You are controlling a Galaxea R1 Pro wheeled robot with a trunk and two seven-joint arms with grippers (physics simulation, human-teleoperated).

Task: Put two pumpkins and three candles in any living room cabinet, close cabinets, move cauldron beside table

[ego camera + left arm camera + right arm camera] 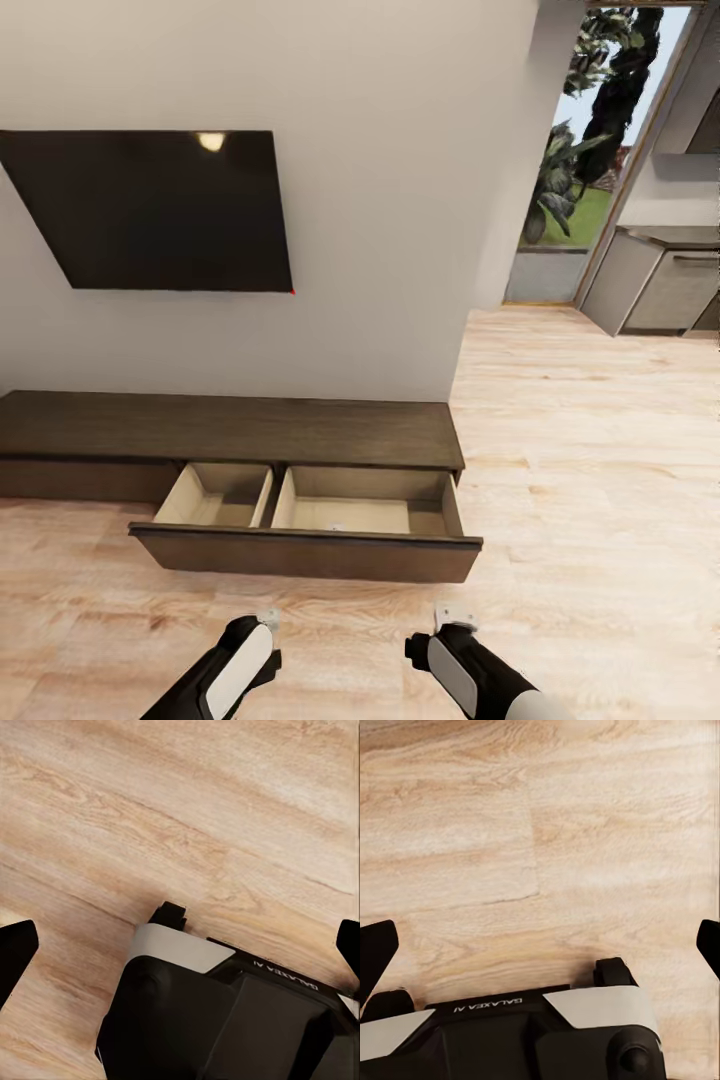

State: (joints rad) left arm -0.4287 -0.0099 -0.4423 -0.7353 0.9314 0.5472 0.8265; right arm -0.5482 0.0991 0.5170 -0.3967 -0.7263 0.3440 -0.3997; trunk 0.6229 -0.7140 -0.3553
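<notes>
The long low dark brown cabinet stands against the white wall ahead of me. Its right-hand drawer is pulled out, showing two pale wood compartments with nothing big in them. The drawer front to the left is closed. My left arm and right arm are held low in front of the drawer. The left gripper and the right gripper both point down at the wood floor, fingers spread wide and empty. The pumpkins, candles, cauldron and table are out of view.
A black flat screen hangs on the wall above the cabinet. Light wood floor stretches right towards a glass door and grey kitchen units. My own base is below the grippers.
</notes>
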